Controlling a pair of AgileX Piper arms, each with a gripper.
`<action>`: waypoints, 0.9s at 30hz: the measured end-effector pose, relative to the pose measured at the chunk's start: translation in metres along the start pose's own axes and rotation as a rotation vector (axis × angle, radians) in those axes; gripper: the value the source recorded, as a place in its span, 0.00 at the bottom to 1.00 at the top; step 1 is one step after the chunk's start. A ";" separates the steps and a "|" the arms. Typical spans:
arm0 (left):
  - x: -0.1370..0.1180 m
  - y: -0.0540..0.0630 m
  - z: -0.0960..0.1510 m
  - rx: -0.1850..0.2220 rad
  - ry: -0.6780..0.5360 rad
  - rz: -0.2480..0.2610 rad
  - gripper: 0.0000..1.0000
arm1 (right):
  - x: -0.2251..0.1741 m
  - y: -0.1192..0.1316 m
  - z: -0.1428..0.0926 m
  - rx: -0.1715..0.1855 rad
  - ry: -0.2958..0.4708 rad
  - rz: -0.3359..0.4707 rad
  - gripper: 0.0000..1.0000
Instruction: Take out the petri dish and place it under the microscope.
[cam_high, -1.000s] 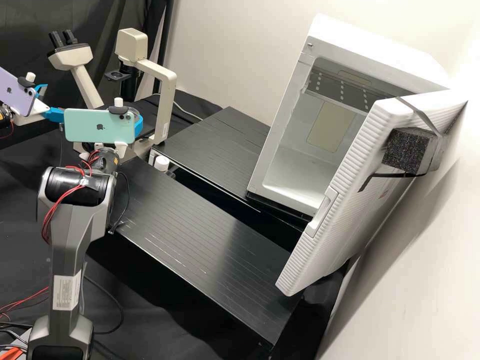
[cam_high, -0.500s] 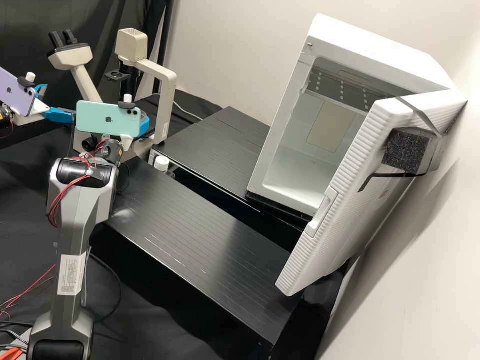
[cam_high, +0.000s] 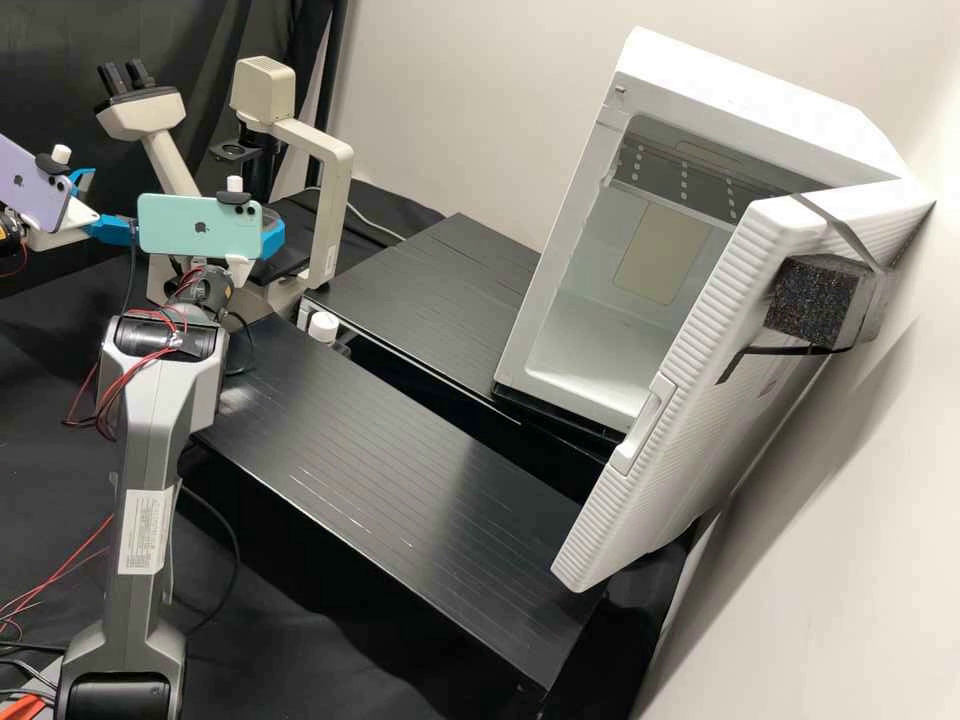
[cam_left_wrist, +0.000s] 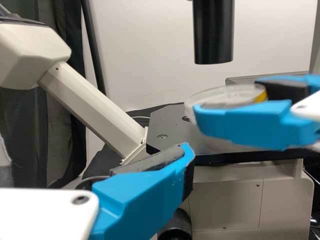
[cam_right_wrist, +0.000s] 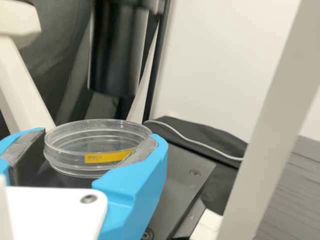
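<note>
Petri dish (cam_right_wrist: 92, 157) hangs over the microscope stage (cam_left_wrist: 167, 122), clasped by the right gripper (cam_high: 273, 238), whose fingers are parted by its width.

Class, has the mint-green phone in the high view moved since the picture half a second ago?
Yes: the mint-green phone has shifted left and slightly up in the picture, away from the microscope's curved frame.

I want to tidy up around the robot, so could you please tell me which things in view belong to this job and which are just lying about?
Part of the job:
- petri dish, in the right hand
- microscope
- open white cabinet, probably the dish's source

Apparently just there:
- pale cable
- small white-capped object near the microscope
</note>
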 end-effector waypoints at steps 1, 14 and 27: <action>0.000 0.000 0.000 0.000 0.000 0.000 1.00 | 0.002 -0.003 0.000 0.000 -0.007 -0.007 0.00; 0.000 0.000 0.000 0.000 0.000 0.000 1.00 | 0.024 -0.008 0.005 0.020 -0.031 0.014 0.00; 0.000 0.000 0.000 0.000 0.000 0.000 1.00 | 0.030 -0.005 0.020 0.039 -0.084 0.009 1.00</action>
